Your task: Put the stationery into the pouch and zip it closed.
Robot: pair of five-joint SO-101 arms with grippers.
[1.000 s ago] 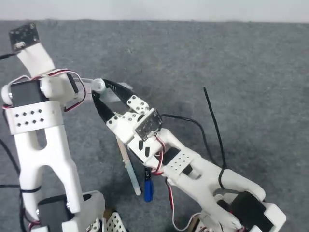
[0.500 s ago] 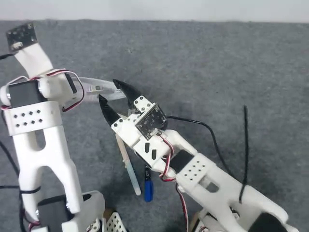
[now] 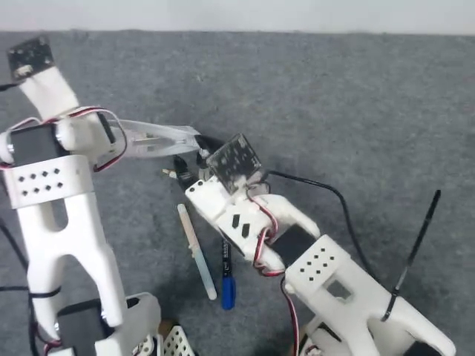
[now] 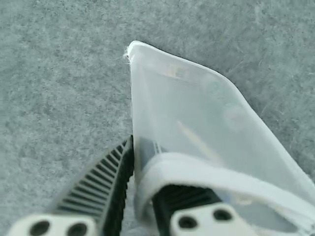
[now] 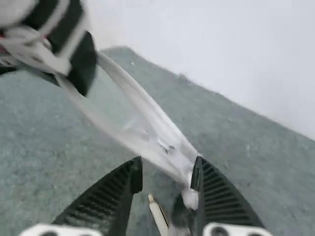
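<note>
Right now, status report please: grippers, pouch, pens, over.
Left gripper shut on pouch. Right gripper open around pouch's far end. Pale pen, blue-capped pen lying loose, outside pouch.

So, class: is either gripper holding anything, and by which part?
The left gripper clamps the clear pouch by one end. The right gripper is open around the pouch's other end, gripping nothing.

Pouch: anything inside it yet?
Through the translucent pouch one faint thin streak shows, unidentifiable; its clamped end is covered by the left fingers. The white pen and blue pen lie outside on the carpet.
</note>
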